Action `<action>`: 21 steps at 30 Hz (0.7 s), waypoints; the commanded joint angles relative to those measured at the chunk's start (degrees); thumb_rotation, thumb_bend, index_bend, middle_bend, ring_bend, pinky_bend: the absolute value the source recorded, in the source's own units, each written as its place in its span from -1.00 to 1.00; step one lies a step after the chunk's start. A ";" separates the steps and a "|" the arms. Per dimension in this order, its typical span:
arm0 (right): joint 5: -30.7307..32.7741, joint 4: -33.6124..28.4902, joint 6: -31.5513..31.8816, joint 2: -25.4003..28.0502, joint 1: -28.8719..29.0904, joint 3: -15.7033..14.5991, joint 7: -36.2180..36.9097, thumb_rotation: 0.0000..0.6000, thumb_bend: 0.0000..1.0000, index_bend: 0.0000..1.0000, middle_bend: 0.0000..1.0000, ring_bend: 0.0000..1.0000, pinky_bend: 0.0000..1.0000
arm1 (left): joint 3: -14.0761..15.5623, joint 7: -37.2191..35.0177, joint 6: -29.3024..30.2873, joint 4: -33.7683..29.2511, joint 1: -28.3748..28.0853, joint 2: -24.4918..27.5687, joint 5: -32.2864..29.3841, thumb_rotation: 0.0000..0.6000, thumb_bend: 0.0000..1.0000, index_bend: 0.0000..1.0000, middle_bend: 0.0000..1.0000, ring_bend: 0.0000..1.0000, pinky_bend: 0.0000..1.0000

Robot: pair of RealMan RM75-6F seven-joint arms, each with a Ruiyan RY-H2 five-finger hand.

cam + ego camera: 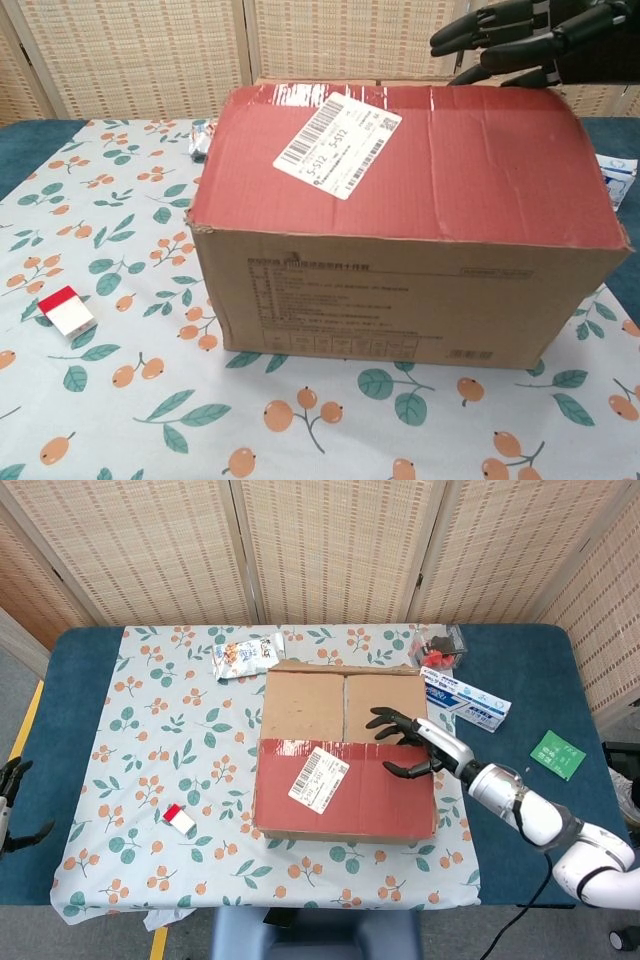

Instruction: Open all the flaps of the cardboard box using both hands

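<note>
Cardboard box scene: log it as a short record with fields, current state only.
box: cardboard box on the floral tablecloth
near flap: red-taped flap with shipping label, far edge tilted up
far flaps: two plain flaps, lying flat
right hand: right hand at the red flap's far edge, fingers spread
left hand: left hand off the table's left edge, holding nothing

A brown cardboard box point(344, 750) carries a dull red front flap point(420, 160) bearing a white barcode label point(318, 778). Under it lies a pale tablecloth point(150, 740) printed with green leaves and orange berries, over a dark blue tabletop point(75, 660). A small red-and-white block point(66, 310) and a green card point(556, 753) show; the black right hand point(408, 746) has a silver forearm. The small item point(438, 646) at the far edge looks red and black, perhaps.
</note>
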 commanded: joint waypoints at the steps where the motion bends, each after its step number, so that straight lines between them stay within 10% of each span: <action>1: -1.21 -4.72 3.76 3.44 -1.58 -1.32 -2.28 1.00 -0.15 -0.56 -0.87 -0.57 -0.16 | 0.08 0.74 0.70 -0.38 0.18 0.08 0.52 1.00 -0.36 -1.00 -0.96 -0.93 -0.93; 21: -22.25 -30.42 30.25 21.21 -22.54 -15.10 -26.62 1.00 -0.15 -0.61 -0.87 -0.59 -0.16 | 0.77 6.48 5.22 -3.57 1.21 0.06 3.47 1.00 -0.36 -1.00 -0.96 -0.93 -0.93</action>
